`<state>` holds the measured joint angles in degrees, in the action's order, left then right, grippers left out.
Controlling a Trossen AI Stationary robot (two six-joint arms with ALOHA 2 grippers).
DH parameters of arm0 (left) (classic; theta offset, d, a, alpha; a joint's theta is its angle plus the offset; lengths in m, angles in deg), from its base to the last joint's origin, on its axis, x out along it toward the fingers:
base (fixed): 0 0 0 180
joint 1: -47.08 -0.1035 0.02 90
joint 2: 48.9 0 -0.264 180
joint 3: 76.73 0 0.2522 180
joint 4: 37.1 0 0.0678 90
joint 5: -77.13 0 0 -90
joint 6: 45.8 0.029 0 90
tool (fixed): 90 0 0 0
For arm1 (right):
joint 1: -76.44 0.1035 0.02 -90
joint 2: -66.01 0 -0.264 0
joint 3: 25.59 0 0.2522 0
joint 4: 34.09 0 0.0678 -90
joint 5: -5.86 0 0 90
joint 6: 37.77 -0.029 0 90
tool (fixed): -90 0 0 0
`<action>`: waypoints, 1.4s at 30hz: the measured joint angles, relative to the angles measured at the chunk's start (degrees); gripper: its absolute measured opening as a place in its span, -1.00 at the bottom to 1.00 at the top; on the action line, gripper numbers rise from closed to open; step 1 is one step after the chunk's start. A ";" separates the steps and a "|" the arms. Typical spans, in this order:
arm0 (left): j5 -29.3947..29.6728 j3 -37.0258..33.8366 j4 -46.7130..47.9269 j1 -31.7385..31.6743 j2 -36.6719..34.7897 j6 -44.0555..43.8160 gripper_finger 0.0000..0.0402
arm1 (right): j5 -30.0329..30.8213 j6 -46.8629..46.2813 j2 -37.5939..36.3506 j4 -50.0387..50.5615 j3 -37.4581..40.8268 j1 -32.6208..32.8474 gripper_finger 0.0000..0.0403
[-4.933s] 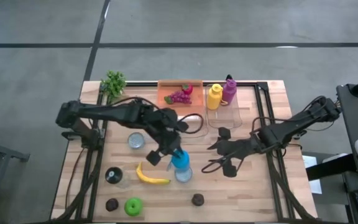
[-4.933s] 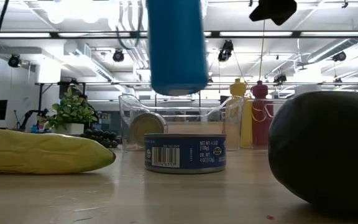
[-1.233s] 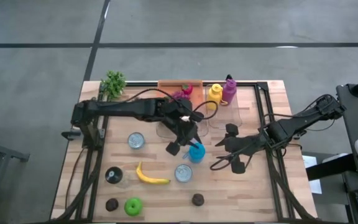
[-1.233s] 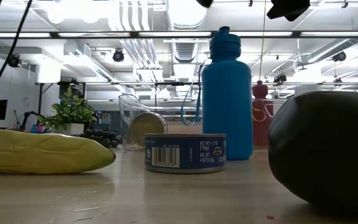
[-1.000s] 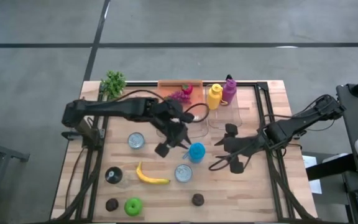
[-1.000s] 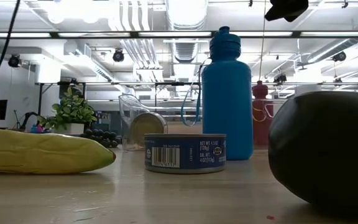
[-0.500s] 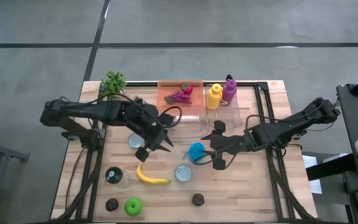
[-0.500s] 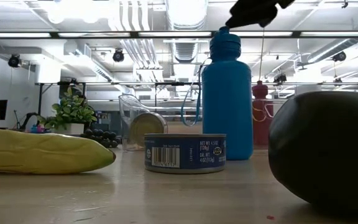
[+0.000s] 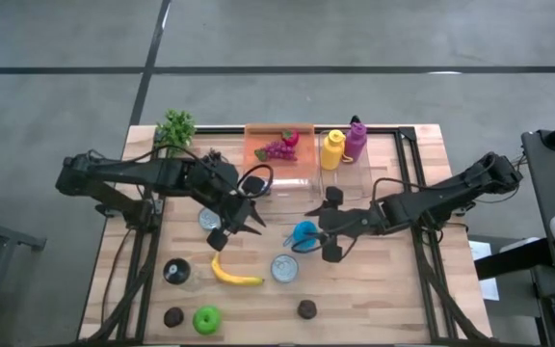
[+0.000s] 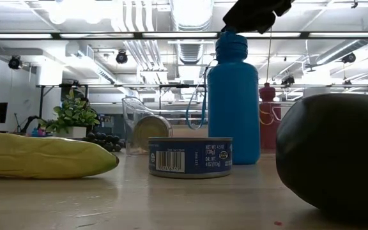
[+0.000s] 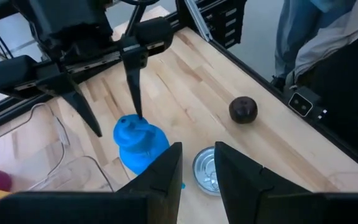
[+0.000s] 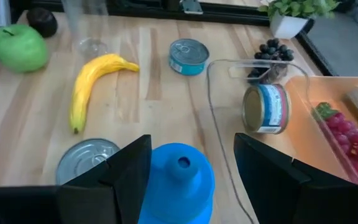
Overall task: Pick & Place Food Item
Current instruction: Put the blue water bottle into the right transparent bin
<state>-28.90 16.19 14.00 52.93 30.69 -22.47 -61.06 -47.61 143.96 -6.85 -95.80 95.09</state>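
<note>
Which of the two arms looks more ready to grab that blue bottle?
The right one, probably. Its tool hangs open right at the blue bottle, a finger on either side of the cap. The left tool is open too, but sits off to the side, nearer the cans.

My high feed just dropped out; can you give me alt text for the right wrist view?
The right gripper hangs open directly over the blue bottle, one finger on each side of its cap. Beyond lie a banana, two tins, a green apple and a can on its side in a clear container.
</note>
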 joint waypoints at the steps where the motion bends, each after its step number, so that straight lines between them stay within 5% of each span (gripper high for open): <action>1: 0.02 0.00 -0.02 0.00 0.00 0.02 -0.52 | -0.68 0.00 0.02 -0.02 0.02 0.00 0.10; 42: 0.00 0.00 -0.33 0.00 0.02 0.15 -0.52 | -1.08 1.01 0.13 -3.19 2.43 0.04 -0.54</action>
<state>-28.90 16.19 13.67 52.93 30.71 -22.32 -62.14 -46.61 144.09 -10.04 -93.37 95.14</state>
